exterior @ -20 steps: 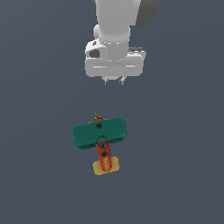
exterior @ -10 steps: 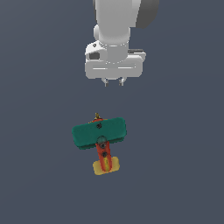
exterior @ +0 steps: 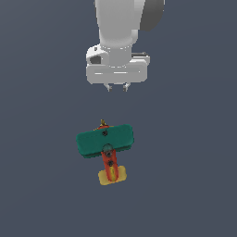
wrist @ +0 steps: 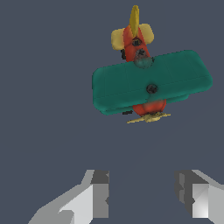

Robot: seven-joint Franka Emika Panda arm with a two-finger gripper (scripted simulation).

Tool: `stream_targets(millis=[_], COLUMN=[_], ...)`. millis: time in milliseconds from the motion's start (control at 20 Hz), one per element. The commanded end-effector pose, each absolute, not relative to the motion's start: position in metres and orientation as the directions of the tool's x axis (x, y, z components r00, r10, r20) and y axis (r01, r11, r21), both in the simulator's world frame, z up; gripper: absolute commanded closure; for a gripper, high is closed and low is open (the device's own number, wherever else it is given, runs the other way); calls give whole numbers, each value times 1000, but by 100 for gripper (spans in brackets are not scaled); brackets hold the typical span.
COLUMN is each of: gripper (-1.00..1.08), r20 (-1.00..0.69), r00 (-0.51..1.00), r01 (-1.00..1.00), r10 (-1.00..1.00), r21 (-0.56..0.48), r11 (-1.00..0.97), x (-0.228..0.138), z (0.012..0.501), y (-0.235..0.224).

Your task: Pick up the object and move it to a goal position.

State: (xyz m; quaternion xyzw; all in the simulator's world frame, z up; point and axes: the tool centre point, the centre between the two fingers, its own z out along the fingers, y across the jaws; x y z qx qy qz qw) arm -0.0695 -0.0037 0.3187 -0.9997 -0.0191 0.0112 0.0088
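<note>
The tool (exterior: 117, 87) hangs down from the white robot arm (exterior: 121, 28). Its two fingers (wrist: 94, 197) are spread apart, and there is nothing between them. In the wrist view you can see plain gray floor in the gap between the two fingers. In the exterior view only the two small tips poke out under the wide white hand part.

The tool is up in the air and does not touch anything.

The toy plane (exterior: 106, 149) sits on the dark gray counter (exterior: 41, 185), apart from the tool. In the exterior view it lies lower in the picture than the tool and a little toward the exterior view's left. It has big green wings (wrist: 151, 83) with round corners. Its body (exterior: 109, 164) is red and orange. Its tail (exterior: 112, 176) is yellow and points away from the tool. The nose, with a small yellow propeller (wrist: 148, 117), points toward the tool. A bit of a black wheel (wrist: 124, 54) shows beside the body near the tail.
</note>
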Motion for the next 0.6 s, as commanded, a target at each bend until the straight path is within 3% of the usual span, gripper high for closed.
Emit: stream_targets(millis=[0,550], gripper=[-20,-20], r20=[-19,7], r00=[999,998], r01=[43,68], r10=[43,68], r21=[-24,-36], r11=[-999,-997], x=[-69,-66], z=[319,326], y=[-2,10])
